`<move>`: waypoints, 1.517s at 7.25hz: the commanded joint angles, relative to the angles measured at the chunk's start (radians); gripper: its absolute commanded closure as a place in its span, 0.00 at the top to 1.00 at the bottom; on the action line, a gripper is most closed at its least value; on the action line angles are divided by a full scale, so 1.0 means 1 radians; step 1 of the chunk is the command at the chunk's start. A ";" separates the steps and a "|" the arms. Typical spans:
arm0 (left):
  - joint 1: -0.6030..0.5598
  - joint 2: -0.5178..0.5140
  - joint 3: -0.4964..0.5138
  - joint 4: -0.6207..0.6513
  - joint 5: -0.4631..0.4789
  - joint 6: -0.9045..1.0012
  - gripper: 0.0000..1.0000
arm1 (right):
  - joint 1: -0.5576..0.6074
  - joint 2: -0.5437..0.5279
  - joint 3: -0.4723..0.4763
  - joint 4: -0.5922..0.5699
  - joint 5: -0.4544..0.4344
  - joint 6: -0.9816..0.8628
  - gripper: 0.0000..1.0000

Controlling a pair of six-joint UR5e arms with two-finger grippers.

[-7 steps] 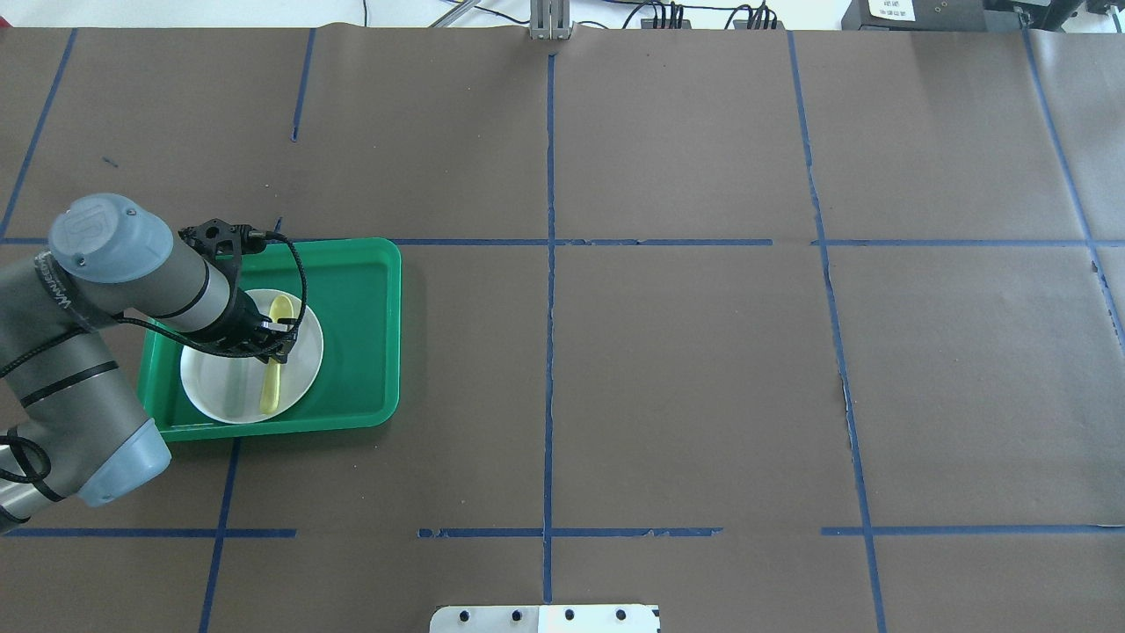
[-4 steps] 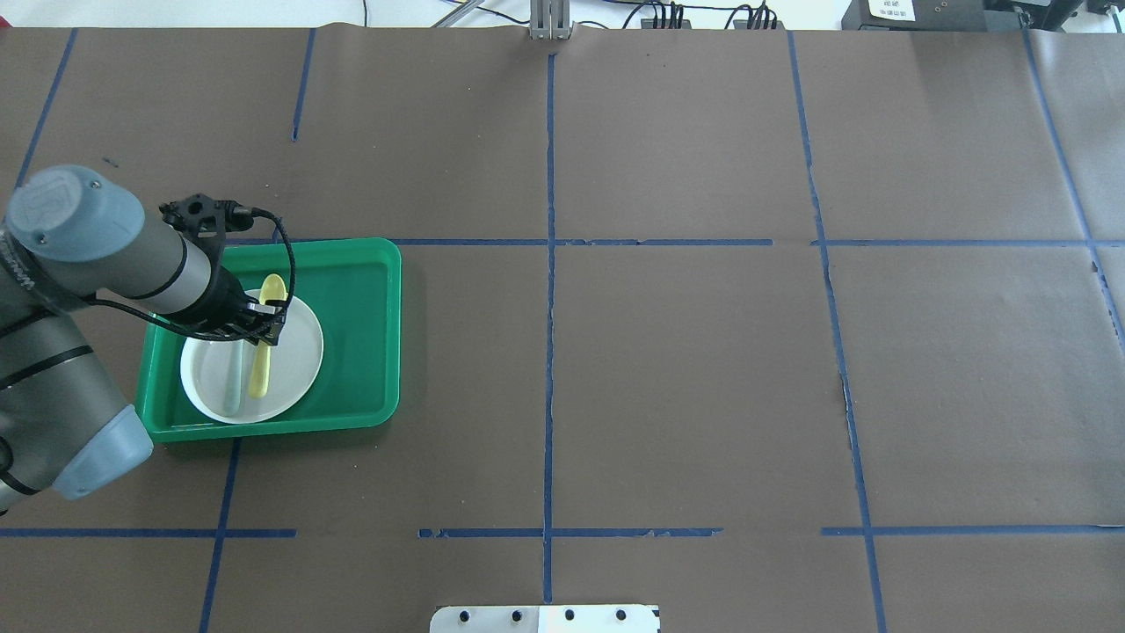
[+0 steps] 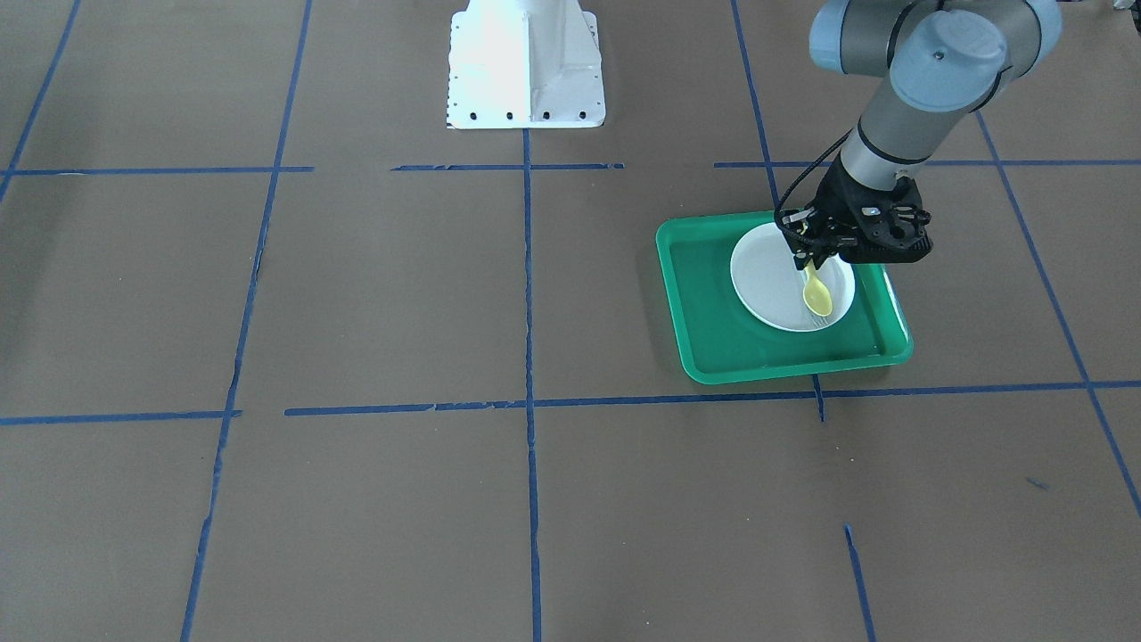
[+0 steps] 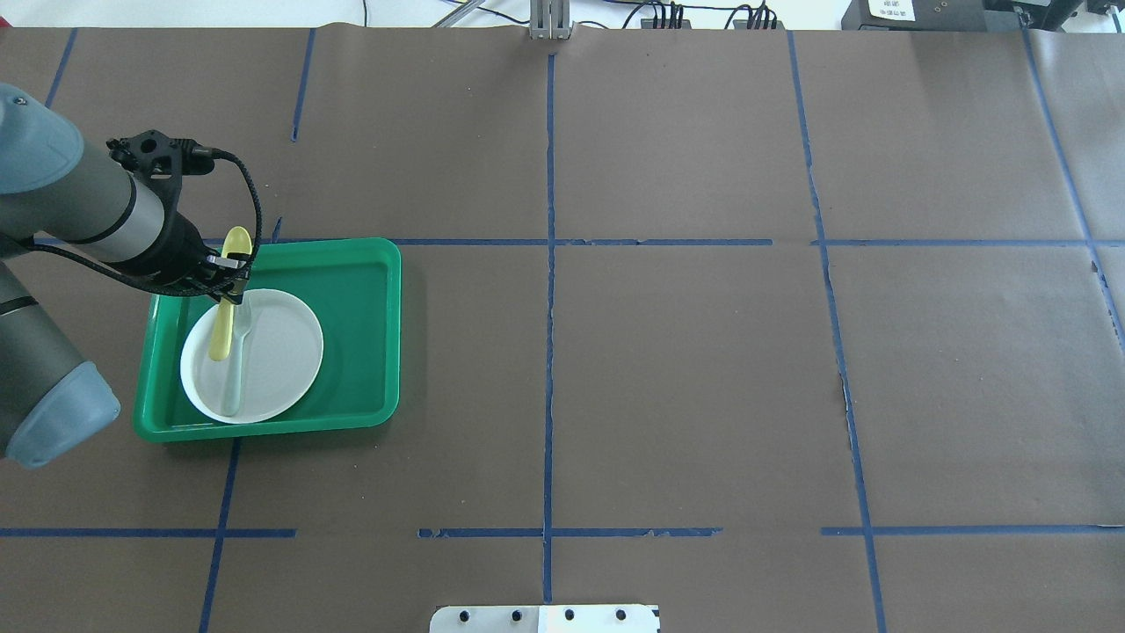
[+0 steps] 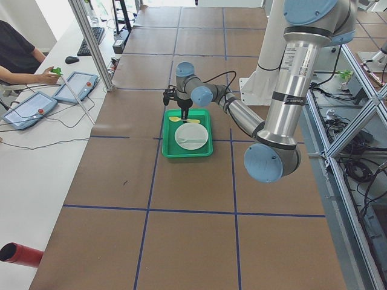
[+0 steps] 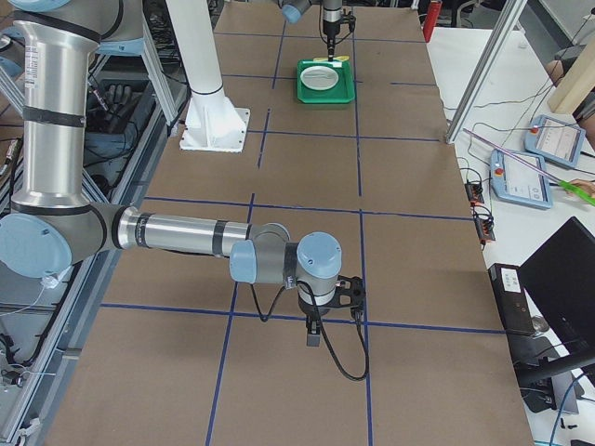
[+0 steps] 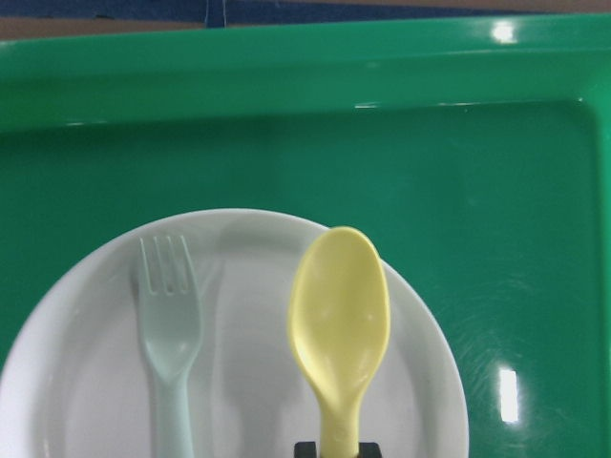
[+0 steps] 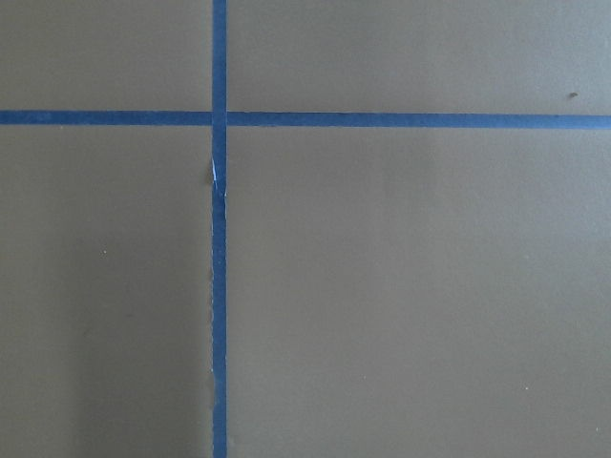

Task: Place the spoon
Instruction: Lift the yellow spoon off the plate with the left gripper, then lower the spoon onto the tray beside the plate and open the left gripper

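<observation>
The left gripper (image 4: 230,277) holds the spoon (image 4: 221,330) lifted over the white plate (image 4: 286,352).

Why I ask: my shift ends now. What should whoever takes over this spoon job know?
Left gripper: shut on the spoon handle, holding it over the plate.
Right gripper: over the table, far from the tray; open or shut, cannot tell.
Fork lies on the plate, in the tray.
Done: spoon grasped and raised. Left: set it down and release.
</observation>
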 commanded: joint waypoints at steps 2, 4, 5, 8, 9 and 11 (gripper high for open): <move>0.094 -0.125 0.068 -0.007 0.001 -0.160 0.00 | 0.000 0.000 0.000 0.000 0.000 0.000 1.00; 0.129 -0.125 0.164 -0.093 0.005 -0.162 0.00 | 0.000 0.000 0.000 0.000 0.000 0.000 1.00; 0.135 -0.125 0.230 -0.170 0.007 -0.180 0.00 | 0.000 0.000 0.000 0.000 0.000 0.000 1.00; 0.157 -0.120 0.266 -0.206 0.010 -0.194 0.00 | 0.000 0.000 0.000 0.000 0.000 0.000 1.00; 0.157 -0.116 0.266 -0.206 0.010 -0.192 0.00 | 0.000 0.000 0.000 0.000 0.000 0.000 1.00; 0.157 -0.110 0.254 -0.205 0.010 -0.185 0.75 | 0.000 0.000 0.000 0.000 0.000 0.000 1.00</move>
